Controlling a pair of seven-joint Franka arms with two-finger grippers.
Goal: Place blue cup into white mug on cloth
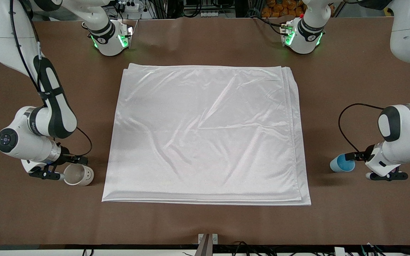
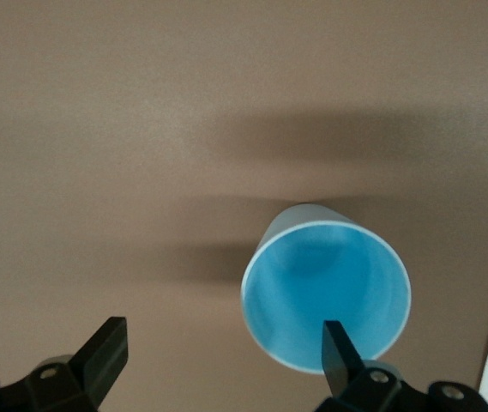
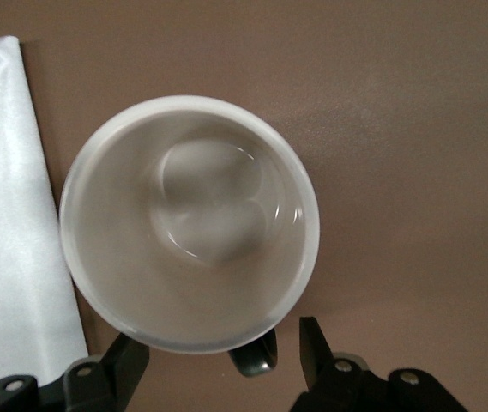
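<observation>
From the high camera facing the robots, a brown worktop [image 1: 205,220] fills the scene, with cables and shelving along the wall where the two bases stand. One cloth [image 1: 205,133], shiny white and folded in layers with soft wrinkles, lies flat in the middle. There is one white mug [image 1: 79,175] and one blue cup [image 1: 342,164], each standing upright off the cloth: the mug just beside the cloth's edge toward the right arm's end, the cup near the edge toward the left arm's end. The right gripper [image 1: 53,170] sits low against the mug's mouth; the left gripper [image 1: 357,158] sits low at the cup's mouth. Both arms are down at the worktop.

From the left wrist, the cup [image 2: 325,296] shows its bright blue inside. The left gripper [image 2: 222,352] has its fingers spread wide; one dark finger [image 2: 340,352] reaches over the rim into the mouth, the other [image 2: 102,356] stands apart on the bare worktop [image 2: 141,129].

From the right wrist, the mug [image 3: 189,223] shows its pale inside, with the cloth's edge [image 3: 8,223] alongside. The right gripper [image 3: 225,356] has its fingers moderately apart on either side of the black handle [image 3: 256,356]; whether they touch it I cannot tell.
</observation>
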